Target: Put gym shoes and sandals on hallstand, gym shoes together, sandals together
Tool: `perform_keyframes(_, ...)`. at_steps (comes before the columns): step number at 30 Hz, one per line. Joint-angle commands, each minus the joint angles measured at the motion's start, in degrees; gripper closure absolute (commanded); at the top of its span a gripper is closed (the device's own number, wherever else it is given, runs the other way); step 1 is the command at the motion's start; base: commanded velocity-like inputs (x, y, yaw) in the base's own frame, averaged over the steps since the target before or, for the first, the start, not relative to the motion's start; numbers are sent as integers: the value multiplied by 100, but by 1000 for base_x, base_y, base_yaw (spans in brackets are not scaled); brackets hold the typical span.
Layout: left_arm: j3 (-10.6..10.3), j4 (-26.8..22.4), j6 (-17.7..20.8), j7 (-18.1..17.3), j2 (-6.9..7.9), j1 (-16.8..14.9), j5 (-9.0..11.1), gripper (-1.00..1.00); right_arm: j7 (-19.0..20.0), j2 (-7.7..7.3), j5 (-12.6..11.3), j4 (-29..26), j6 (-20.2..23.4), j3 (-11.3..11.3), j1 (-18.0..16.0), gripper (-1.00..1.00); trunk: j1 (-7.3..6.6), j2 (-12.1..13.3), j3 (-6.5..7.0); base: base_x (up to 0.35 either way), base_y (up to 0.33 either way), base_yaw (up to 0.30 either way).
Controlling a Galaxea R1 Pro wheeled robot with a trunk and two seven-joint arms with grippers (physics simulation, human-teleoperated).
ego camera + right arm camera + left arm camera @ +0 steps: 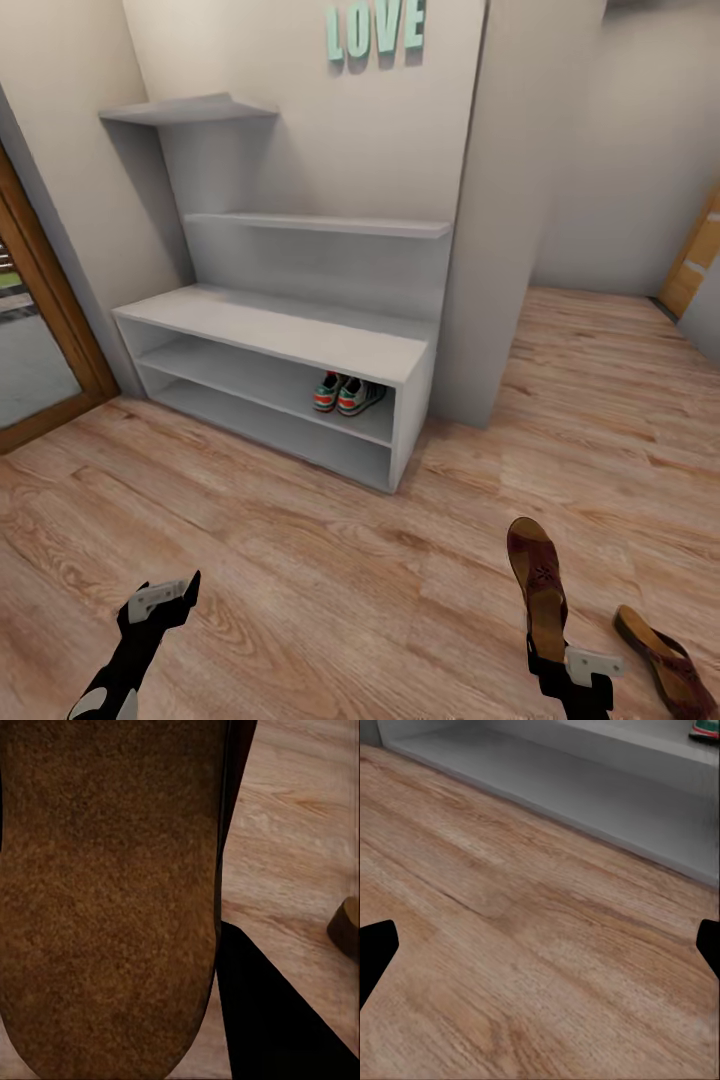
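A floor of light-brown wood-grain planks runs across the whole corridor, its boards laid on a slant and showing darker knots and streaks. Pale cream walls close the space, and a square off-white pillar juts forward from the back wall. High on that wall hang mint-green block letters spelling LOVE, each casting a soft shadow. At the left edge stands a warm-brown wooden door frame around a greyish pane. At the far right, another light wooden door panel meets the wall. The light is even and diffuse, with faint shadows.
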Motion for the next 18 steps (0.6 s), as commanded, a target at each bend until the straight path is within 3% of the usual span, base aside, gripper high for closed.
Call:
perform_keyframes(1, 48, 2, -25, -36, -4, -6, -58, -100, 5, 0, -64, 4, -18, 24, -4, 100, -1, -2, -5, 6, 6, -292)
perform_keyframes(18, 41, 6, -27, -48, -4, -6, -58, -100, 5, 3, -63, 4, -18, 24, -5, 100, -1, -2, -5, 1, 1, -292)
